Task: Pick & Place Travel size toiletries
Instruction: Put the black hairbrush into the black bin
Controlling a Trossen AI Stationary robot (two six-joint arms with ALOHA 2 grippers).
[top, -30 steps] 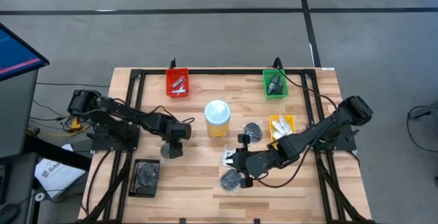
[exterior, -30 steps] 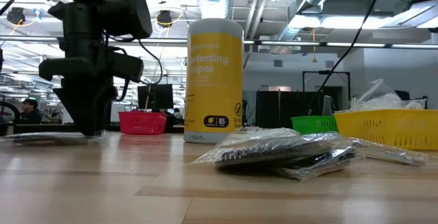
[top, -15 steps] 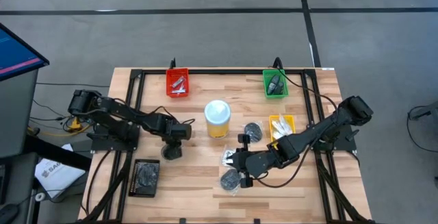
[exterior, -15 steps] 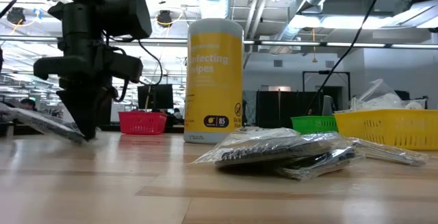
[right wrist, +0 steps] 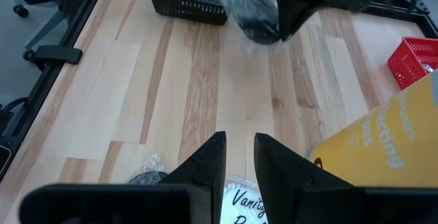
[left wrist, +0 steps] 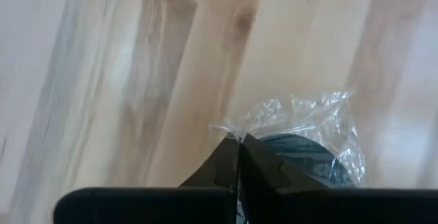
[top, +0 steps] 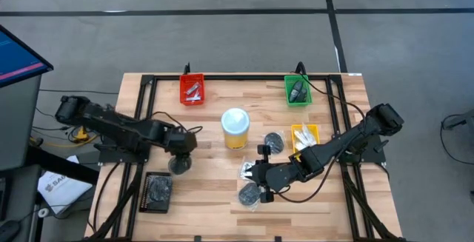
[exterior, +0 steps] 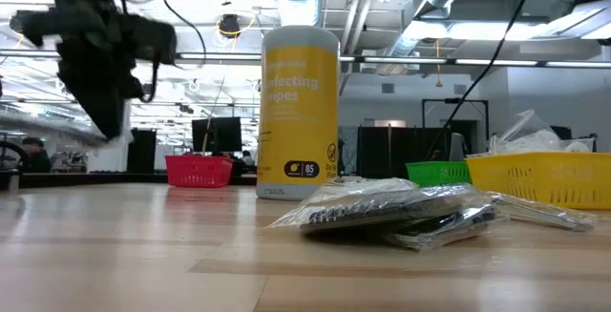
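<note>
A: Clear crinkly bag with a dark round bundle (left wrist: 308,145) inside, where is it sitting?

B: Hanging off the table, pinched by its edge in the left gripper (left wrist: 239,157), fingers pressing together on the plastic. High view is showing that gripper (top: 180,160) over the left half of the table (top: 215,179), near the black tray (top: 156,192).

A: Other toiletries?

B: Two more bagged bundles lying on the wood, one beside the yellow tray (top: 305,135), one (top: 249,194) near the front edge. White sachet (right wrist: 241,203) lying under the right gripper.

A: Right gripper?

B: Hovering high over table centre (top: 261,175), fingers (right wrist: 209,162) standing slightly apart, gripping nothing I can see.

A: Rest?

B: Yellow tub (top: 235,128) standing upright mid-table, red tray (top: 192,90) and green tray (top: 298,91) at the far edge, each holding items.
</note>
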